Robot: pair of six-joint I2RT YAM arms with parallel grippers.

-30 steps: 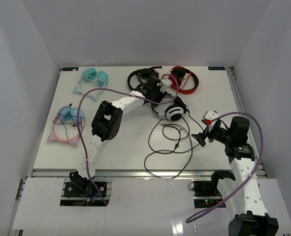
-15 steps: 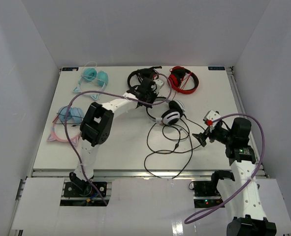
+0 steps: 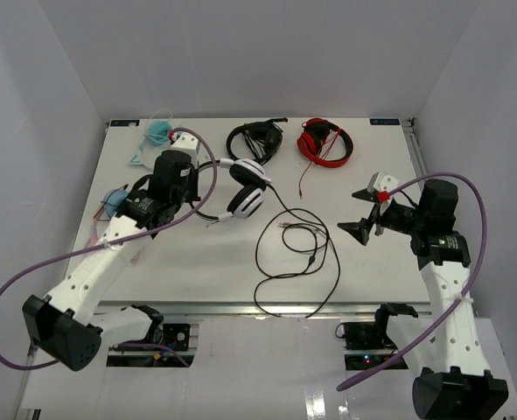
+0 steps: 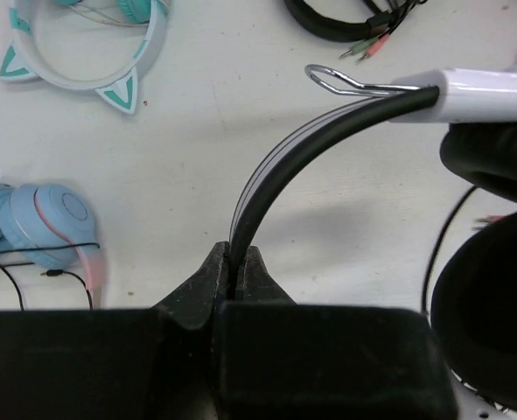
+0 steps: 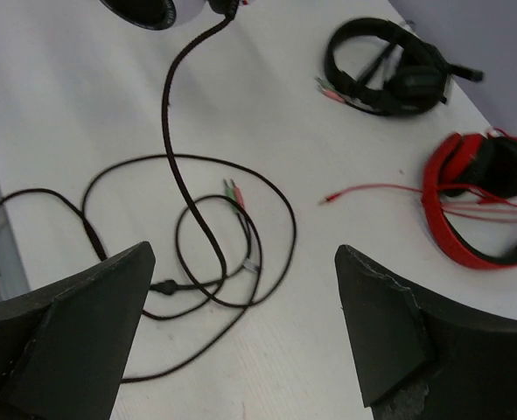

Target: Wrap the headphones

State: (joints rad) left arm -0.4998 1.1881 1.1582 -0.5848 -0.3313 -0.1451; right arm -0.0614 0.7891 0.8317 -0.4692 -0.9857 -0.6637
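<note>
The white headphones (image 3: 246, 191) with black cushions hang from my left gripper (image 3: 197, 194) at the table's middle left. In the left wrist view the gripper (image 4: 238, 262) is shut on the thin black headband (image 4: 275, 166), and a white slider (image 4: 485, 92) and a black ear cushion (image 4: 490, 306) show on the right. The long black cable (image 3: 297, 254) trails from the cup into loose loops at the table's centre; it also shows in the right wrist view (image 5: 188, 197). My right gripper (image 3: 364, 217) is open and empty to the right of the loops (image 5: 242, 254).
All-black headphones (image 3: 254, 140) and red-and-black headphones (image 3: 326, 142) lie at the back; both show in the right wrist view (image 5: 385, 66) (image 5: 485, 206). Teal cat-ear headphones (image 3: 157, 136) (image 4: 83, 52) and a blue-and-pink pair (image 3: 114, 206) (image 4: 48, 223) lie at the left.
My left arm has pulled back and swung the white headphones from the centre right to the centre left, dragging the cable. My right gripper has moved slightly up and back.
</note>
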